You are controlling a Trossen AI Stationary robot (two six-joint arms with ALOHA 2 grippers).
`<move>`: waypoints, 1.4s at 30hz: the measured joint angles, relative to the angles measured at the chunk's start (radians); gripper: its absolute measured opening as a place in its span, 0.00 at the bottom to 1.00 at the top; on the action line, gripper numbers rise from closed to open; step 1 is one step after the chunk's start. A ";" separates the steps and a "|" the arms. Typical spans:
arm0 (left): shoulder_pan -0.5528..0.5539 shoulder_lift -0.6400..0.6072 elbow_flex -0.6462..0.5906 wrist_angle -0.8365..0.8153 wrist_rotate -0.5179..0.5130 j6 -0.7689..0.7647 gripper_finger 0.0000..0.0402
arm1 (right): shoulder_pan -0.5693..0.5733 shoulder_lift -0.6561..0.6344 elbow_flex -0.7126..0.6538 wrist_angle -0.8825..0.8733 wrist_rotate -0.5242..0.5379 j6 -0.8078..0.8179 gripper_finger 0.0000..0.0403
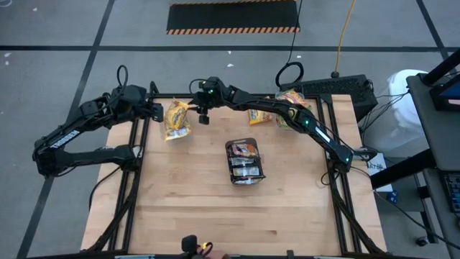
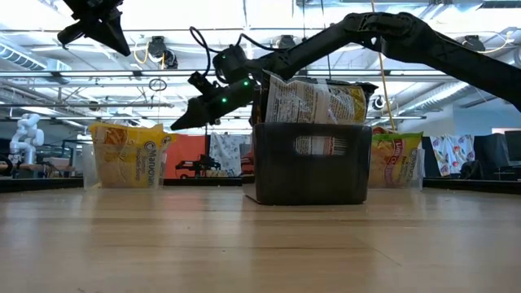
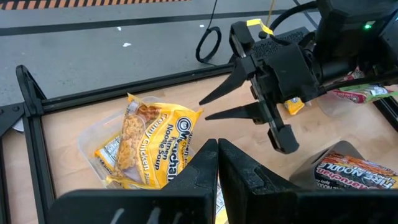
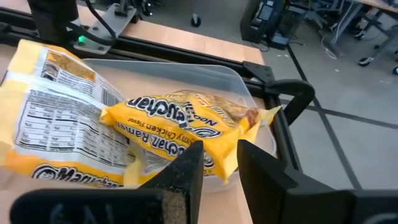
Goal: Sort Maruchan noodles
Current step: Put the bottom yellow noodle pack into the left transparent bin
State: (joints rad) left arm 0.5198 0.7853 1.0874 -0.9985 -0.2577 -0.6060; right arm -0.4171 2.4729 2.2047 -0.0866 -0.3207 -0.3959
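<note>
Yellow Maruchan packets (image 4: 168, 134) lie heaped in a clear tub (image 4: 249, 93) just below the right gripper (image 4: 221, 162), whose fingers are parted and empty, apparently after a drop, while the left gripper (image 3: 217, 158), fingers pressed together, waits beside it.

A wooden table (image 1: 215, 216) carries two clear tubs (image 1: 175, 122) (image 1: 291, 115) and a dark tray (image 1: 244, 162).
</note>
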 joint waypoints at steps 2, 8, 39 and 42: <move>0.000 0.000 0.000 0.000 0.000 0.000 0.04 | 0.000 0.000 0.000 0.000 0.001 -0.009 0.23; 0.000 0.000 0.000 0.000 0.000 0.000 0.04 | -0.001 0.000 0.000 -0.019 -0.001 -0.013 0.23; 0.000 0.000 0.000 0.007 0.051 -0.013 0.04 | -0.005 0.073 0.000 0.169 0.003 -0.008 0.03; 0.000 0.000 0.000 0.008 0.058 -0.013 0.04 | -0.004 0.073 0.000 0.180 0.003 -0.010 0.00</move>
State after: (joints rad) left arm 0.5201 0.7849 1.0874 -0.9909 -0.1993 -0.6186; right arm -0.4213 2.5462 2.2047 0.0933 -0.3176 -0.4063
